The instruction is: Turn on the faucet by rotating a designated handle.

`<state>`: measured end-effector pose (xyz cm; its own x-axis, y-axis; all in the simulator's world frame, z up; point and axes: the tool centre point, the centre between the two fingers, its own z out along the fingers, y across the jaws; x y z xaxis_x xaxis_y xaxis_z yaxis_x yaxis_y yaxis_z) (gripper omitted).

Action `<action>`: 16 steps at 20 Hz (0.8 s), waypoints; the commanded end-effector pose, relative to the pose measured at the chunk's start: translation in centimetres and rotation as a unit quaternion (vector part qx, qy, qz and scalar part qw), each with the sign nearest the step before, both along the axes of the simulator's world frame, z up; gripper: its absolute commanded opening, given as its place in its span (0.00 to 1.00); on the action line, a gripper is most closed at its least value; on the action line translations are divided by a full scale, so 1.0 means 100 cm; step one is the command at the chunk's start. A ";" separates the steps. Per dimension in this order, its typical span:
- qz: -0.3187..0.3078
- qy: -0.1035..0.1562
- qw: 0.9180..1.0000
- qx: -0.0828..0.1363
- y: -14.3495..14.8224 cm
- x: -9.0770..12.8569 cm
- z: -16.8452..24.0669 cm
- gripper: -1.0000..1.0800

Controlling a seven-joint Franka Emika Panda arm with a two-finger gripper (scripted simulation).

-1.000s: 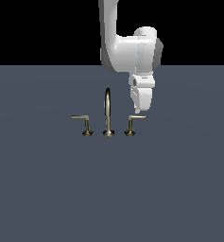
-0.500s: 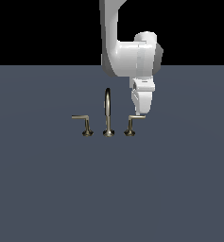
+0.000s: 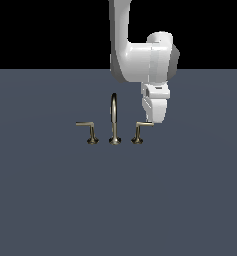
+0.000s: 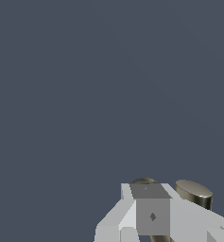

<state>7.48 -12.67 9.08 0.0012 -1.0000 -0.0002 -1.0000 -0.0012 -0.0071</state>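
The brass faucet stands in the middle of the exterior view, with a tall arched spout [image 3: 114,116] between two short levers. The handle [image 3: 140,128] is the lever on the exterior view's right, its thin arm pointing right. My gripper [image 3: 152,120] hangs straight down over the outer tip of that arm, touching or just short of it. The fingers look pressed together, with nothing held between them. In the wrist view the fingers [image 4: 152,213] fill the lower corner, and brass parts of the handle [image 4: 193,191] show just past them.
The twin lever [image 3: 88,129] stands to the exterior view's left of the spout, its arm pointing left. All the pieces rest on a flat dark grey-blue floor [image 3: 118,200]. My white arm [image 3: 140,62] comes down from above, behind the faucet.
My gripper has come down and shifted slightly to the exterior view's right, ending at the tip of the handle's arm. The handle and the other faucet parts have not visibly moved.
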 end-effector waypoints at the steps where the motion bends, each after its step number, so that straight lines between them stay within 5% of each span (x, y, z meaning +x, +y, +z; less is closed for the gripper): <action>1: -0.003 0.004 1.000 0.000 -0.008 -0.011 0.000 0.00; 3: 0.001 -0.001 1.000 0.000 -0.001 -0.003 0.000 0.00; 16: -0.002 0.002 1.000 0.000 0.003 -0.043 0.000 0.00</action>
<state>4.37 -12.38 9.08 0.0013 -1.0000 0.0037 -0.9998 -0.0014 -0.0192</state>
